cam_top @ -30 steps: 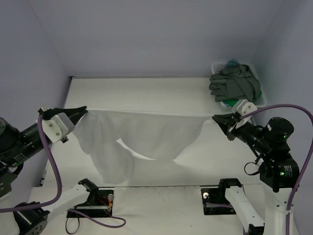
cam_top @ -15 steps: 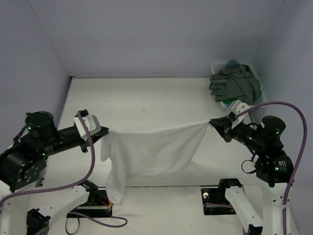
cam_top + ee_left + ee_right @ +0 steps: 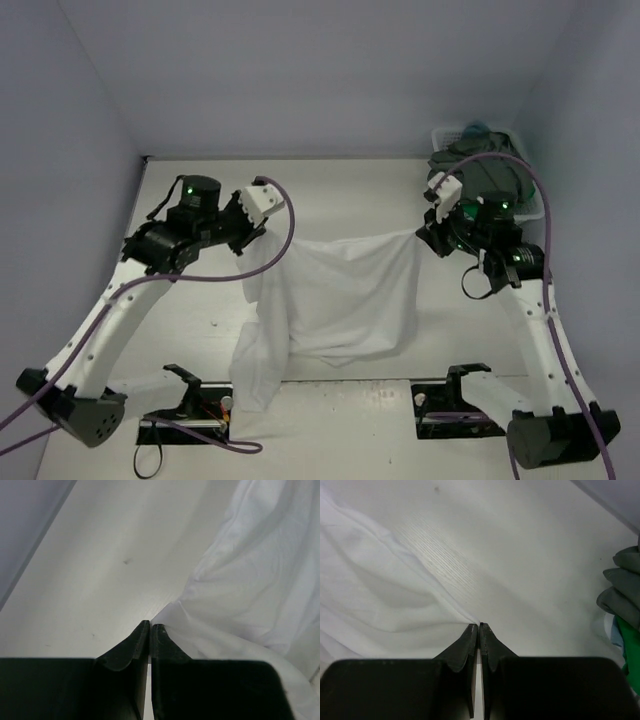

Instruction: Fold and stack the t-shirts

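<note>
A white t-shirt hangs spread between my two grippers over the middle of the table. Its lower left part trails down to the near edge. My left gripper is shut on the shirt's upper left corner; in the left wrist view the gripper pinches white cloth at its tips. My right gripper is shut on the upper right corner. In the right wrist view that gripper grips the white cloth, which runs off to the left. A dark grey t-shirt lies over the basket behind the right arm.
A white lattice basket stands at the back right corner, with teal cloth showing in it. In the right wrist view the grey shirt and some green cloth sit at the right edge. Purple cables loop from both arms.
Both arms have swung away from the near edge toward the table's middle and drawn closer together. The white shirt went with them and now hangs narrower and slacker.
</note>
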Controlling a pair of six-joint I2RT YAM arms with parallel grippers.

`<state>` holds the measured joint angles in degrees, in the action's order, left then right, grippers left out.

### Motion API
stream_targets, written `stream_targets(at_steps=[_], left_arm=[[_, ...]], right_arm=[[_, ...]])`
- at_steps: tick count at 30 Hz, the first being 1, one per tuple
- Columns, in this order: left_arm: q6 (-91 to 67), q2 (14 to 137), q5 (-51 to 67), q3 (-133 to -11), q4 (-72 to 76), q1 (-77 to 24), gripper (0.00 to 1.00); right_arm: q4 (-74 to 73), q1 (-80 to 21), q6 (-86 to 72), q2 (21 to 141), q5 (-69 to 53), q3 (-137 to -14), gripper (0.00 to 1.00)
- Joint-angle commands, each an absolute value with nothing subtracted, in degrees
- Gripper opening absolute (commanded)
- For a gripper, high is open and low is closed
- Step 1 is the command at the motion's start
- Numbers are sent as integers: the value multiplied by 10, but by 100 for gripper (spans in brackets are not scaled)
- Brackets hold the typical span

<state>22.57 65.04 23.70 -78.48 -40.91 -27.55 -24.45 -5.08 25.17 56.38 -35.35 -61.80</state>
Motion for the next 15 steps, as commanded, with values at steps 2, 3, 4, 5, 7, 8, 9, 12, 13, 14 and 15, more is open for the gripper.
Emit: stream_targets(at_steps=[2, 3, 4, 5, 7, 8, 9, 12, 13, 14, 15], left_arm=[[249, 714, 150, -802, -246, -269, 0], [251, 728, 140, -802, -233, -269, 0], [251, 755, 125, -801, -218, -267, 0], [251, 770, 119, -802, -189, -262, 0], [255, 814, 100, -814, -154, -255, 0], [255, 830, 81, -818, -143, -248, 0], [257, 864, 70, -831, -122, -244, 0], [258, 917, 26, -859, -98, -223, 0], [260, 952, 19, -876, -85, -219, 0], [262, 968, 4, -882, -74, -210, 0], [266, 1002, -14, -891, -57, -207, 0]], right_arm=[[-147, -117, 255, 628, -219, -632, 0], [-134, -128, 251, 639, -200, -632, 0], [-123, -146, 249, 650, -182, -634, 0], [-107, -150, 243, 680, -157, -638, 0], [-77, -152, 236, 728, -141, -651, 0], [-64, -153, 234, 744, -123, -654, 0], [-48, -154, 230, 777, -117, -663, 0], [-16, -157, 225, 823, -78, -673, 0], [-4, -158, 223, 856, -70, -683, 0], [18, -158, 222, 870, -48, -686, 0], [39, -158, 219, 901, -36, -696, 0]])
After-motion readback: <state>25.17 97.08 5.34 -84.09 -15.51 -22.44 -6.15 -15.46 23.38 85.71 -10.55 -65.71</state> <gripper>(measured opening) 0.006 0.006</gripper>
